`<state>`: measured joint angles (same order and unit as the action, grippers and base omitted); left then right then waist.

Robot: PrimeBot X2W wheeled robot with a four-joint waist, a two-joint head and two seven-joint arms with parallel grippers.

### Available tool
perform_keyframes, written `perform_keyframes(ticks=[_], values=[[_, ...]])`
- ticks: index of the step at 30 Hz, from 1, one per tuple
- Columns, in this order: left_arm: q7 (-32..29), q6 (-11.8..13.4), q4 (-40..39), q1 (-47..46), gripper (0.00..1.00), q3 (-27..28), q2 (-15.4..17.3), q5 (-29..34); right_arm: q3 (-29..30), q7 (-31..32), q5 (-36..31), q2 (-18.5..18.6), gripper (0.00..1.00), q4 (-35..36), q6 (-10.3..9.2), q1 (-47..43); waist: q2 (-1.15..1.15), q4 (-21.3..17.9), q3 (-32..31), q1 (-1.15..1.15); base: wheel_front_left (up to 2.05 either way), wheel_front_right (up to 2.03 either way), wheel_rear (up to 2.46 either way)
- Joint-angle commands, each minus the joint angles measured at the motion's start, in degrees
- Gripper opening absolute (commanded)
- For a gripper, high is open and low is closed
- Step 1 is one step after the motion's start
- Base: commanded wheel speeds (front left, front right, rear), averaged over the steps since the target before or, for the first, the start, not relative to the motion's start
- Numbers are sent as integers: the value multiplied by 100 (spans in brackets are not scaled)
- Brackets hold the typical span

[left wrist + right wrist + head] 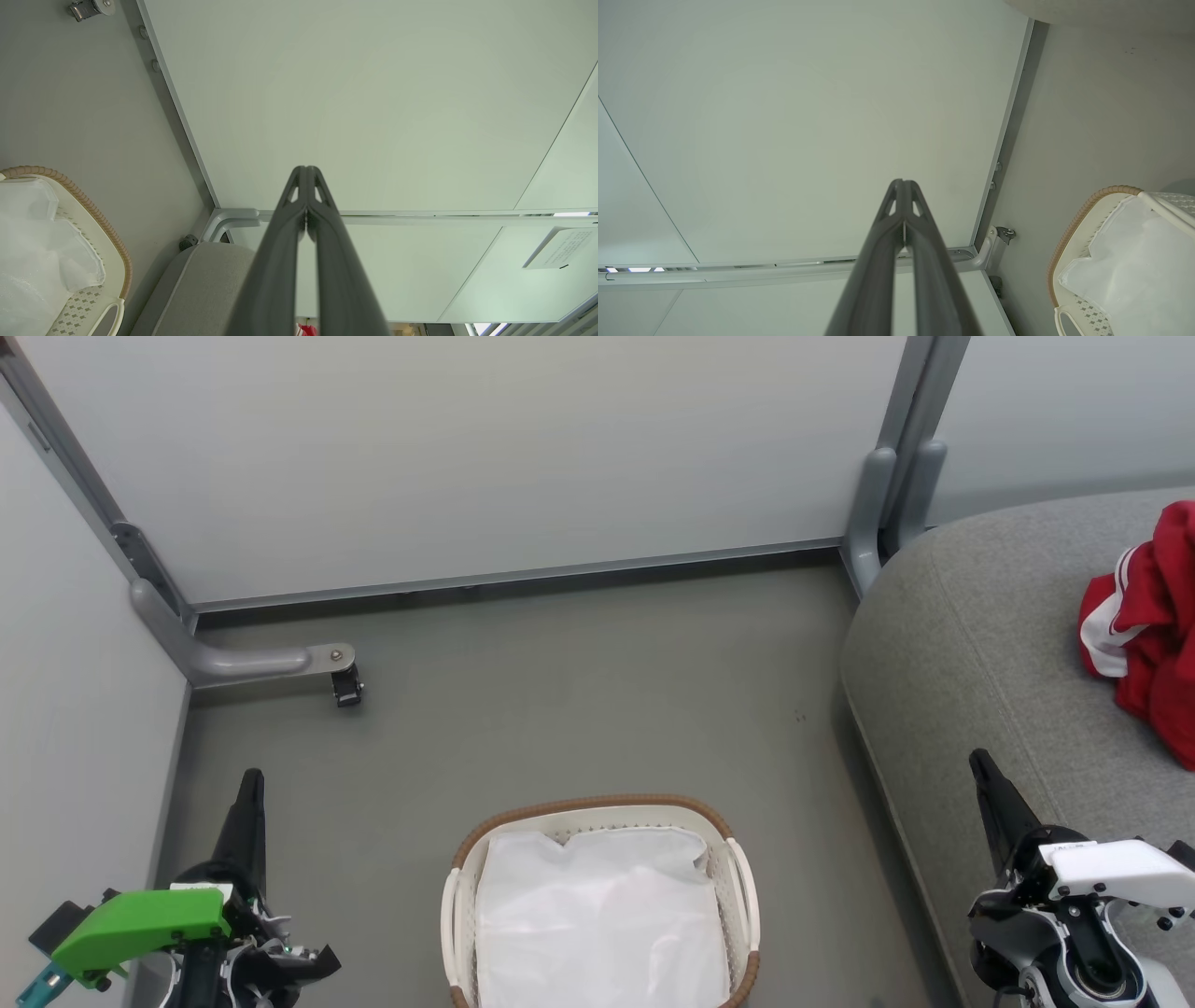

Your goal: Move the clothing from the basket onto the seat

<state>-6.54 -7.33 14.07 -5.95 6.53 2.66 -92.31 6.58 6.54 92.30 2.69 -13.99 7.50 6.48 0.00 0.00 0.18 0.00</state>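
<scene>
The red clothing (1150, 635) with white stripes lies bunched on the grey seat (971, 644) at the right edge of the head view; a sliver of red clothing (309, 330) also peeks between the left fingers. The white basket (738, 882) with its brown woven rim stands on the floor at bottom centre, holding a white liner sheet (597, 915). My left gripper (252, 782) is shut at the lower left, well left of the basket, with nothing in it. Over the seat's front edge at lower right, my right gripper (980, 763) is shut and empty too.
Pale partition walls (467, 457) close the floor off at the back and left, with grey metal feet and a small castor (347, 689) on the floor. The basket (79, 205) and the seat's corner (205, 284) appear in the left wrist view, the basket (1083, 219) in the right wrist view.
</scene>
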Motion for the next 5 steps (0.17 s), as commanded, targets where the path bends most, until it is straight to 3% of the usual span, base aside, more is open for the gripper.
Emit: perform_keyframes(ticks=[1, 5], values=[[-19, -34, -11, -57, 0, 10, 40, -20, 9, 19, 22, 36, 0, 15, -2, -62, 0, 0, 0, 0, 0, 0, 0], [-19, -34, -11, -57, 0, 10, 40, -20, 9, 19, 22, 36, 0, 15, -2, -62, 0, 0, 0, 0, 0, 0, 0]])
